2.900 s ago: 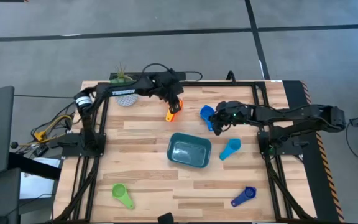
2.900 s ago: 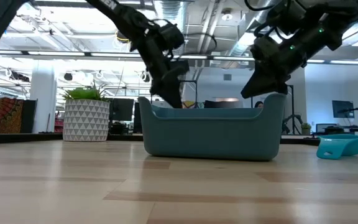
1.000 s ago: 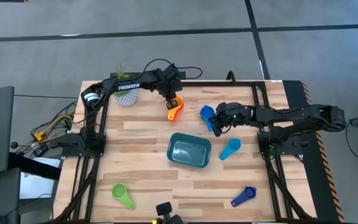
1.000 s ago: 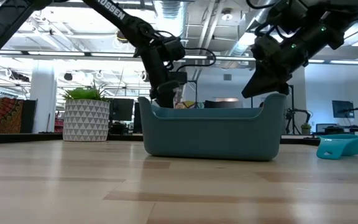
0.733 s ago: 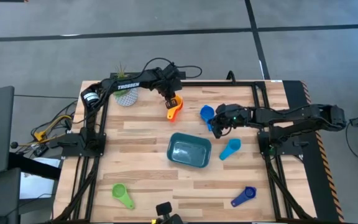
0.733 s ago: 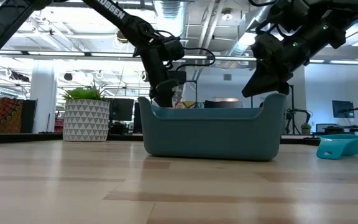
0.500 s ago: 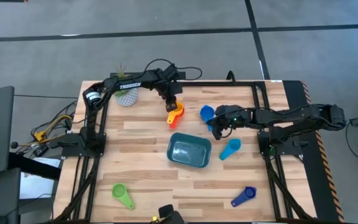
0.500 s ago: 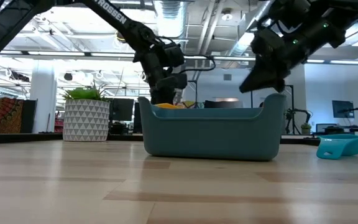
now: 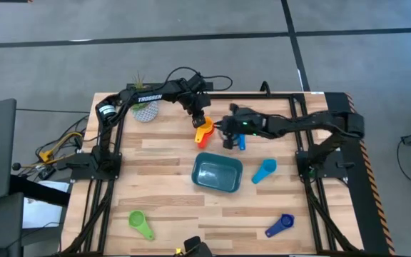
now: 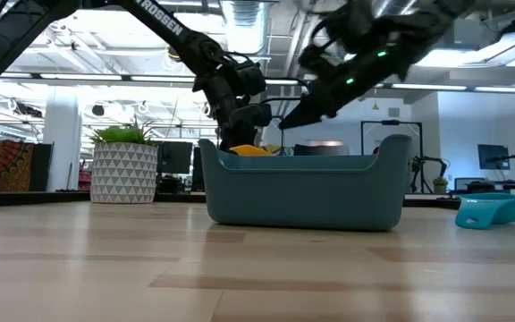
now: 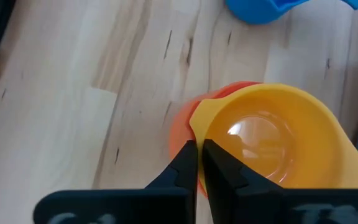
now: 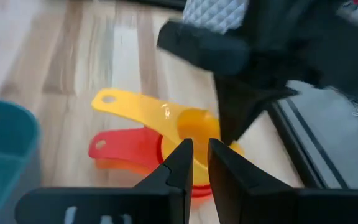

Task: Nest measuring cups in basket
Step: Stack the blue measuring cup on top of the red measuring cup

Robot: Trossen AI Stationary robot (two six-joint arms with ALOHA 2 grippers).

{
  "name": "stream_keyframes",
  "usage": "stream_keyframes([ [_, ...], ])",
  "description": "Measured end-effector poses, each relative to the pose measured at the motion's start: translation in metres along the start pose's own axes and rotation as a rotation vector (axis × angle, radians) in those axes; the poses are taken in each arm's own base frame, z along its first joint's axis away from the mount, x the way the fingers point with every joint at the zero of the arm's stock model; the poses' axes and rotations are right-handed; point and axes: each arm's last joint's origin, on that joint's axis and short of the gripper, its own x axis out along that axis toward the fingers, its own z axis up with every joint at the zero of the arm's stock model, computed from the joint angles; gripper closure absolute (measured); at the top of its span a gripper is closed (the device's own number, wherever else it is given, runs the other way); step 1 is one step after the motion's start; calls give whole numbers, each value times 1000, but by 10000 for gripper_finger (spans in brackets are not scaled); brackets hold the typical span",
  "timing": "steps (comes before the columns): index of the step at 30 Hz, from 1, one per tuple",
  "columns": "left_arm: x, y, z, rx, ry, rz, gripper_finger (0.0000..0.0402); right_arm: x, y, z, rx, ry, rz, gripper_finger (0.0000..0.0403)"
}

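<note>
A nested stack of orange, red and yellow measuring cups hangs from my left gripper, which is shut on it just beyond the teal basket's far rim. In the low view the stack's top shows over the basket. My right gripper stands just right of the stack. Its fingers are a narrow gap apart with nothing between them. A blue cup lies under the right arm. Light blue, dark blue and green cups lie on the table. My left gripper pinches the stack at the rim of the bowls, on the side away from the handles. One fingertip stands over the yellow cup's inside and the other over the orange wall. The fingers slant down from the far side. The stack is tilted, with its handles sticking out freely.
A white patterned pot with a plant stands at the far left corner. The black frame rails run along both sides of the table. Bare wood lies left of the basket and along the near edge between the green and dark blue cups.
My right gripper has swung from beside the blue cup toward the table's left and rolled as it went. It now stands close to the cup stack, and the blue cup has stayed where it was. My left gripper has turned in place and tipped the stack, whose top now shows above the basket's rim.
</note>
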Motion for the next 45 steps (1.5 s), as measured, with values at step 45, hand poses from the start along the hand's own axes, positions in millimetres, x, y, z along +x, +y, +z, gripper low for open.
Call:
stream_keyframes([
  [45,1,-4,-1,223,-23,-129,400,46,-5,3,-575,240,167,333],
])
